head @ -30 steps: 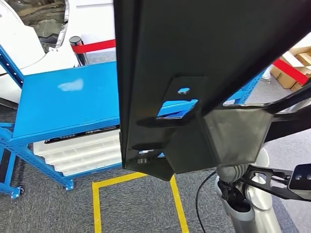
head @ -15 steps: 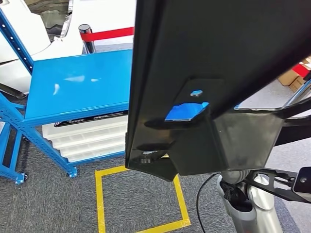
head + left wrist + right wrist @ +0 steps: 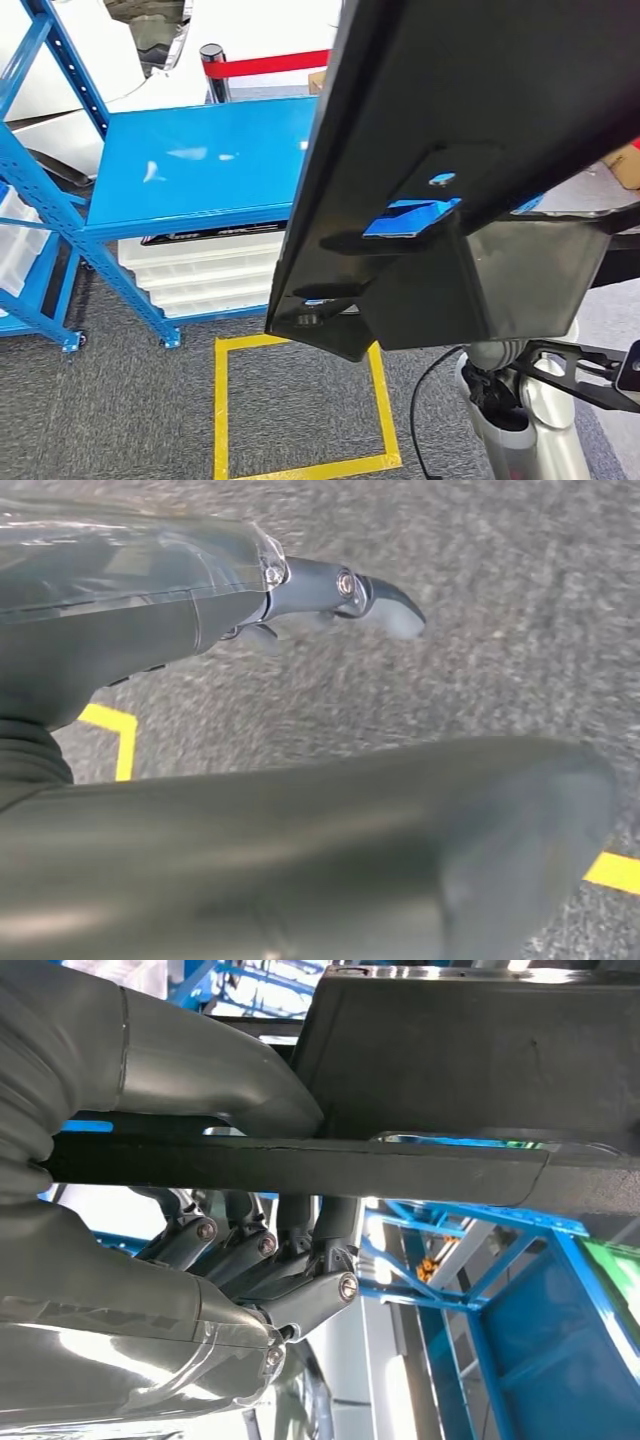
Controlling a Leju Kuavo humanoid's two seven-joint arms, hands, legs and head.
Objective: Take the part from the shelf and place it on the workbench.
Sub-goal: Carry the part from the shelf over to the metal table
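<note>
A large black sheet-metal part (image 3: 490, 120) with a bracket and cut-outs hangs close in front of me, covering the upper right of the head view. In the right wrist view my right hand (image 3: 249, 1250) grips the black part (image 3: 453, 1040), thumb on one face of its thin edge and dark fingers curled against the other. My silver right arm (image 3: 528, 420) comes up under the part at the lower right. My left hand (image 3: 302, 590) hangs over grey carpet with a finger stretched out and nothing in it.
A blue metal rack (image 3: 204, 170) with a flat bare top stands ahead on the left, with white ribbed trays (image 3: 204, 275) beneath it. A yellow taped square (image 3: 302, 400) marks the carpet. A red barrier belt (image 3: 264, 65) and a white car lie behind.
The whole view has shifted: the blue rack and yellow square slid rightward in the picture as the camera turned. The black part stays held in front of me.
</note>
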